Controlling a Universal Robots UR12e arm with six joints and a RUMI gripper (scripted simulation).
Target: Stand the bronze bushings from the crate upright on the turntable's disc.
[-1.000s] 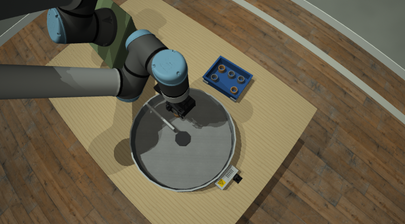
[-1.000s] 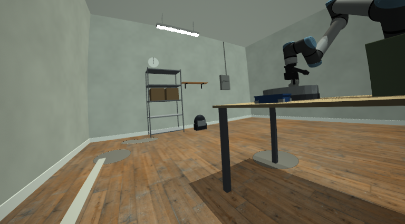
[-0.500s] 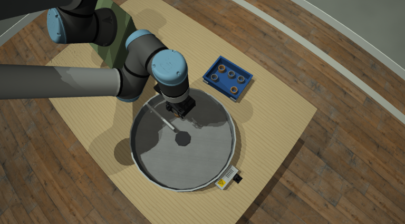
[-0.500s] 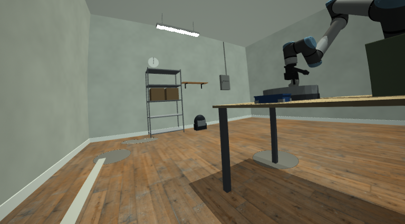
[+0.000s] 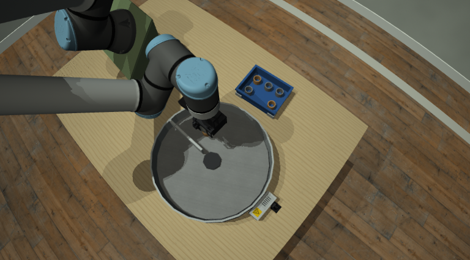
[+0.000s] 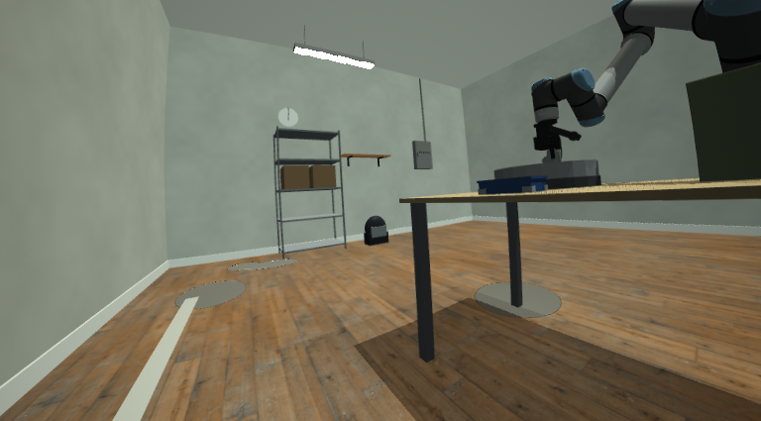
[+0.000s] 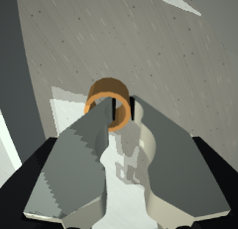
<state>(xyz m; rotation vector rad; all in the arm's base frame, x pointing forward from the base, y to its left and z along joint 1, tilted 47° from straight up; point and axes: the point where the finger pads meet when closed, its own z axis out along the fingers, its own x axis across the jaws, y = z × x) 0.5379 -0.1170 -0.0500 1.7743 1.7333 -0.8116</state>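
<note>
The turntable's grey disc (image 5: 221, 188) has a dark hub (image 5: 212, 160) at its centre. My gripper (image 5: 208, 131) is low over the disc's far part, clear of the hub. In the wrist view a bronze bushing (image 7: 108, 104) stands upright on the disc with its open end up. The fingers straddle its near wall and are slightly apart, no longer pinching it. The blue crate (image 5: 263, 89) holds two bronze bushings (image 5: 257, 78) (image 5: 272, 104) and three steel ones (image 5: 248, 89) (image 5: 268, 85) (image 5: 279, 92).
A raised rim rings the disc, and a thin white bar (image 5: 185, 136) runs from the rim towards the hub. A small control box (image 5: 262, 205) sits at the turntable's near edge. The arm's green pedestal (image 5: 133, 35) stands at the back left of the table.
</note>
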